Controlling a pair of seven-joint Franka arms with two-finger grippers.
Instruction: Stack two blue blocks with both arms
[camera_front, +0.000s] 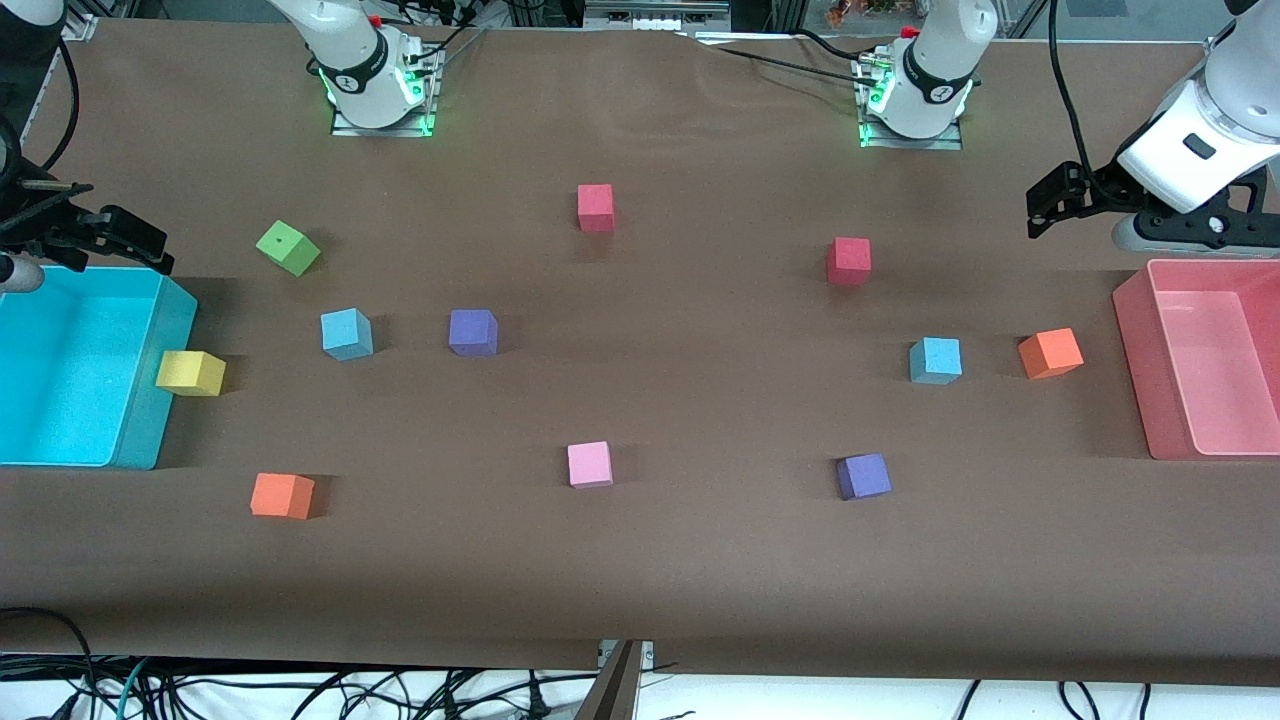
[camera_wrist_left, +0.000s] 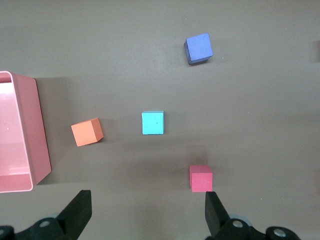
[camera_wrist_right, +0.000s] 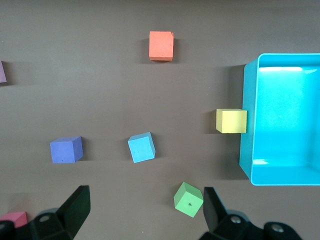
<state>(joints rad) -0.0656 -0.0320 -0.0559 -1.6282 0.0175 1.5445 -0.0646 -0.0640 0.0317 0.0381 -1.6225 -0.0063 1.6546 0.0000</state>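
Two sky-blue blocks lie apart on the brown table. One blue block (camera_front: 346, 333) (camera_wrist_right: 141, 147) lies toward the right arm's end, beside a purple cube (camera_front: 473, 332). The other blue block (camera_front: 935, 360) (camera_wrist_left: 152, 122) lies toward the left arm's end, beside an orange cube (camera_front: 1050, 353). My left gripper (camera_front: 1045, 200) (camera_wrist_left: 146, 205) hangs open and empty in the air by the pink bin (camera_front: 1140, 380). Over the corner of the cyan bin (camera_front: 150, 430), my right gripper (camera_front: 150, 250) (camera_wrist_right: 145, 200) is open too, holding nothing.
Two red cubes (camera_front: 595, 207) (camera_front: 849, 260) sit nearer the arm bases. A green cube (camera_front: 288, 247), a yellow cube (camera_front: 191, 372) against the cyan bin, another orange cube (camera_front: 282, 495), a pink cube (camera_front: 589, 464) and a second purple cube (camera_front: 863, 476) are scattered around.
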